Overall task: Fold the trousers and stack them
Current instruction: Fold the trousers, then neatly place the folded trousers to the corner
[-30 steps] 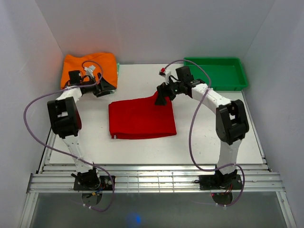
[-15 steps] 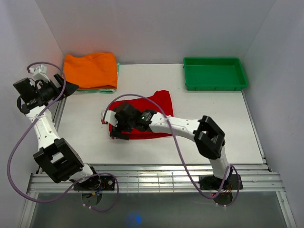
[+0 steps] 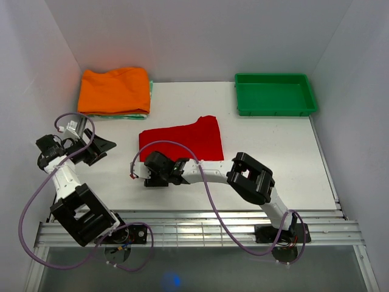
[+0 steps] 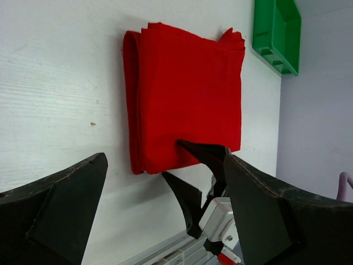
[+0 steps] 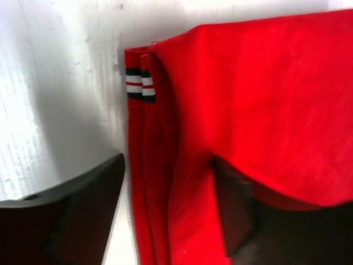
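Right wrist view puts my right tool (image 5: 168, 185) at the open edge of the red trousers (image 5: 265, 99). Its jaws stand apart: one finger is out on the bare tabletop (image 5: 49, 83), and the other is over the top flap of cloth. The tool is released, not yet clenched on anything. Between the fingers lie several stacked layers, a striped cuff (image 5: 135, 83) peeping out of them.

From the top external view the trousers lie folded near the middle of the tabletop, a little toward the left edge, and the right tool is at their corner nearest the tabletop's near left corner. My left tool (image 3: 100, 148) hangs just inside the left edge, jaws wide and empty.

The cloth looks light, limp and a bit slack (it will sag and unfold if I catch one layer only). I judge the best hold is deep over all layers at this corner. The orange stack (image 3: 114, 90) waits in the far left corner.
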{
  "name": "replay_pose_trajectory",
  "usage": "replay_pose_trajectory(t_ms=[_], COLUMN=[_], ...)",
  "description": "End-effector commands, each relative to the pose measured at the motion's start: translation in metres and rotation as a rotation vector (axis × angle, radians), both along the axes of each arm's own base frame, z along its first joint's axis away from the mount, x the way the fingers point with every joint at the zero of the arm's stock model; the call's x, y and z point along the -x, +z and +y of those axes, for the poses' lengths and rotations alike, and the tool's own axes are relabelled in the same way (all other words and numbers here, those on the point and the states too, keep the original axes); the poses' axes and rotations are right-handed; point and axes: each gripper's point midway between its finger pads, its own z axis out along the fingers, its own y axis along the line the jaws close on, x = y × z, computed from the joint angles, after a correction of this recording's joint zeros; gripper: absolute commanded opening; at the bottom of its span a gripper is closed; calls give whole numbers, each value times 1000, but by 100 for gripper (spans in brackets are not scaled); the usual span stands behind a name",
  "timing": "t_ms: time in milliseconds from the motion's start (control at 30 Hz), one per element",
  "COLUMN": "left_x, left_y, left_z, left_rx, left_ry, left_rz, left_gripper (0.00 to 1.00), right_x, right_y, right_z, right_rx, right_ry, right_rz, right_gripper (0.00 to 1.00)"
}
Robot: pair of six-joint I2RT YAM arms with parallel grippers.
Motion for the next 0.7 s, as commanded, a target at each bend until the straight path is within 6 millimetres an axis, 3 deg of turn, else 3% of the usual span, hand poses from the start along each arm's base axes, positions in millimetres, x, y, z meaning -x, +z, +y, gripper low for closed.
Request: replay_pose_trajectory(t_ms=[0,33,100,133,167,267,367,500,667], left_x=[4,6,6,5,5,5,2,-6,-22], left_y=[-5,-8,-13,-15,-19,-26,-41,-60,-59], left_z=[-12,-14,-18,-18,-18,-18,-16,-29,-49], left_rx=[81,106,165,176,177,208,242,289,307], left_ry=[-21,-24,-29,-20,-12,12,24,-42,-87], left_rz=[3,16,34,39,38,74,127,182,193], left_gripper=[97,96,96,97,98,98,98,98,98], right_x=[-10,-9,-8,-8,-14,-26,-41,-47,-34], right_y=[-17,-23,-26,-29,-28,-17,21,72,88], right_z=[-3,-6,-5,-7,-7,-7,0,11,15], right_rx=[-7,-7,-31,-39,-57,-109,-216,-334,-370], right_ry=[-5,-1,35,38,30,5,-18,-6,51], right_rz=[7,26,74,88,105,183,241,299,341], right_gripper=[65,50,38,19,9,8,8,8,8])
